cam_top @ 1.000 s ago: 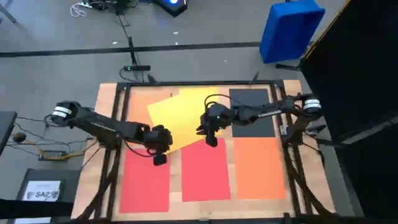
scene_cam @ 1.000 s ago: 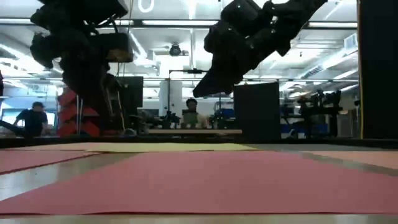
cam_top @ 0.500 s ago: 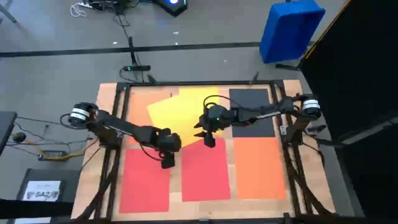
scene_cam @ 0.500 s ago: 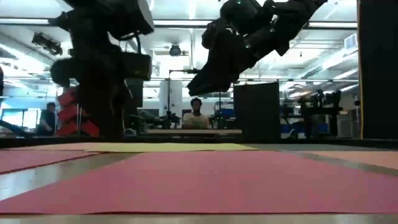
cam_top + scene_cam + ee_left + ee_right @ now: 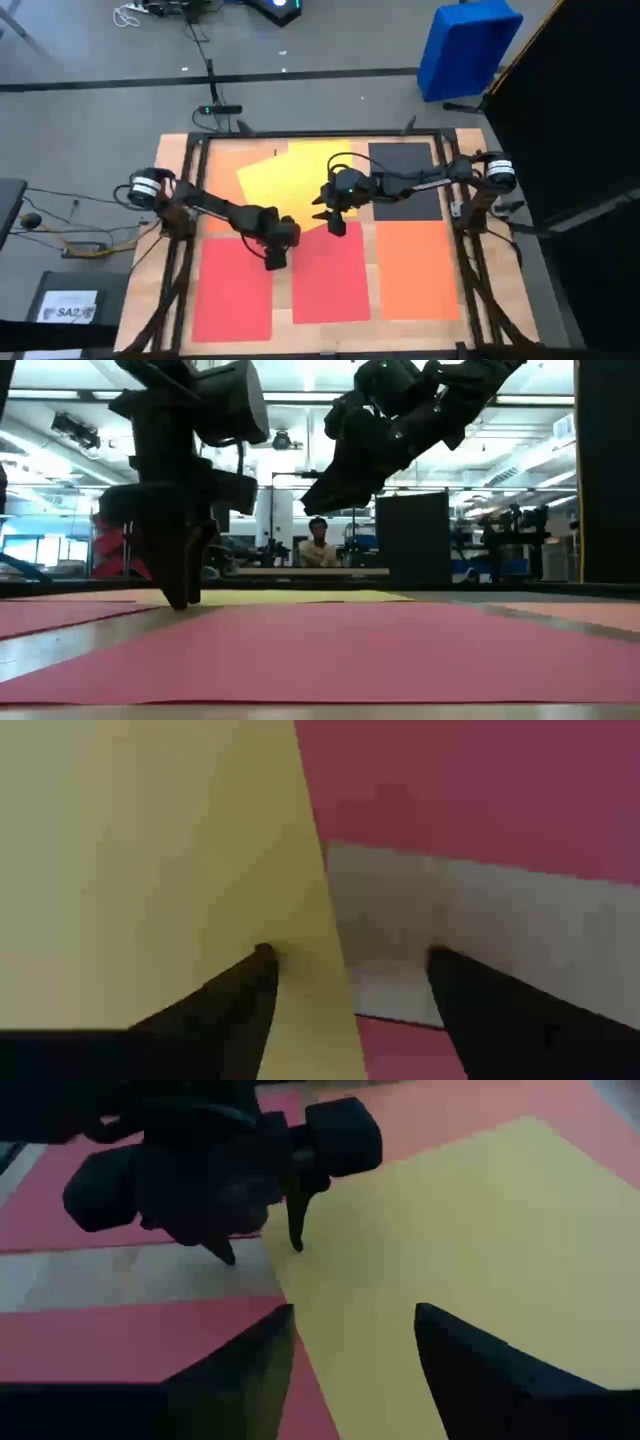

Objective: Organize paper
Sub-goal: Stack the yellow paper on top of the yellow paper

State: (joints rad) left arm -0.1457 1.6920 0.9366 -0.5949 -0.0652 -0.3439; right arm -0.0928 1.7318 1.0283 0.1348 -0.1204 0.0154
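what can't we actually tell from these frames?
- Contact: whether the left end effector touches the yellow sheet. Low view sees it edge-on; left wrist view is blurred.
- Under the yellow sheet: it and both arms cover part of the table in the high view.
- Right end effector: its fingertips merge into the arm in the low view.
- Box label, high view: too small to read.

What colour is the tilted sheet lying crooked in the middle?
Yellow; the tilted sheet shows best in the high view.
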